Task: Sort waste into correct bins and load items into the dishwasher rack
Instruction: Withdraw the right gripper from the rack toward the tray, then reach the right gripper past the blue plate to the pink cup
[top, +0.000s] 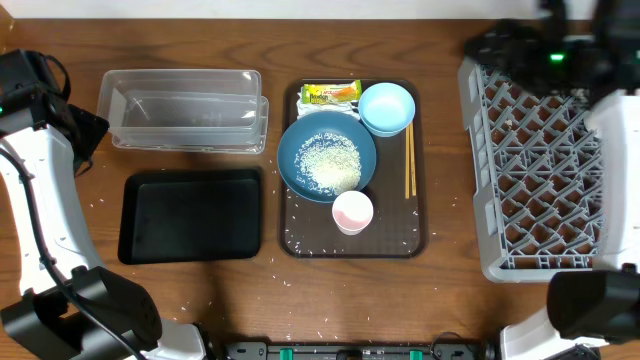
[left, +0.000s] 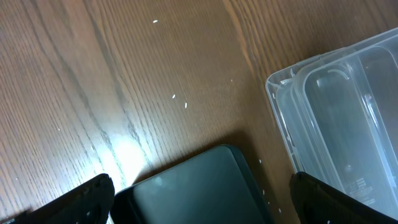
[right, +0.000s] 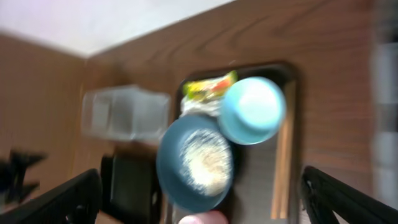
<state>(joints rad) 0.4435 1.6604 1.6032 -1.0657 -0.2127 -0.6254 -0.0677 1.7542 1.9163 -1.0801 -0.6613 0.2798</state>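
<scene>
Overhead: dark-blue bowl (top: 292, 150), light-blue bowl (top: 386, 107) (two bowls), one pink cup (top: 352, 211).

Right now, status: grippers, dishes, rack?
Left gripper open, at black tray corner. Right gripper open, aloft. Rice bowl, small bowl, cup, chopsticks all on brown tray. Rack unloaded where visible; right arm overhangs it.

Found the serving tray (top: 402, 228) at the middle of the table (top: 450, 300), with the wide bowl (top: 298, 150) on it and rice grains (top: 331, 165) inside that bowl. From the wide bowl, noted the small bowl (top: 386, 107) at one o'clock, touching it; the snack wrapper (top: 330, 94) at twelve, just beside the small bowl; the cup (top: 352, 211) at five; the chopsticks (top: 409, 160) at three, near the tray's edge. From the serving tray, saw the rack (top: 540, 170) at three o'clock, the tub (top: 185, 100) at ten, the shallow tray (top: 190, 215) at eight, just before the tub.
</scene>
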